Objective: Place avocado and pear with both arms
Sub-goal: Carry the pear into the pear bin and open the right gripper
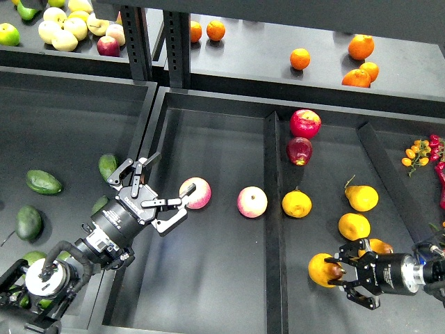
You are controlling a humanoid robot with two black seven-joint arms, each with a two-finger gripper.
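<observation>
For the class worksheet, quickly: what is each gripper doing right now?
Left gripper: open, holding nothing, beside a pink-and-yellow apple.
Right gripper: closed on the pear.

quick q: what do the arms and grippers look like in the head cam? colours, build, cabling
Both arms are black with silver metal sections. The left gripper has two black, angular fingers on a bracketed mount, behind it a ribbed cylindrical wrist, then a silver-ringed joint with a white cap and looping black cables. The right gripper has short black claw-like fingers on a black barrel with a bright silver band, and wires trailing at the frame edge.
</observation>
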